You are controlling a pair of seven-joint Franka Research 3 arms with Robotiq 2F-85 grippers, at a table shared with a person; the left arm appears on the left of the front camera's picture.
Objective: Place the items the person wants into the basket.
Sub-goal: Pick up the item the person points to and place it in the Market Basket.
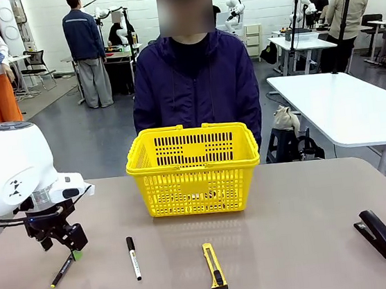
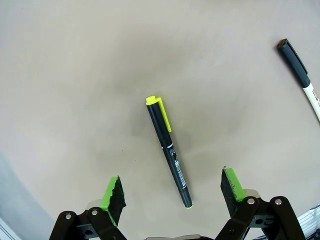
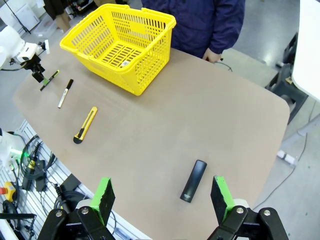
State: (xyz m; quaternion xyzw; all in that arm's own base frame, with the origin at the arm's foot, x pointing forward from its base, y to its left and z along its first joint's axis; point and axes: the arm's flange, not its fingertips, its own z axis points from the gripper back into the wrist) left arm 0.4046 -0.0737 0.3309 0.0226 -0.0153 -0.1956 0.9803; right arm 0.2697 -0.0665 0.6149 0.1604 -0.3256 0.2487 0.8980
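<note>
Green pads of the left end effector are spread wide, nothing gripped, with the pen laid flat on the worktop right between them, its long axis running away from the wrist, so it'd be pinched across the barrel. Meanwhile the right end effector is held open and empty too, high over the stapler, so left is clearly nearer the pen. What's inside the basket can't be made out through the lattice.

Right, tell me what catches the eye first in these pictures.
The yellow basket stands in the middle of the table, in front of the person. The left gripper hangs open over the pen at the left; the stapler lies far right.
</note>
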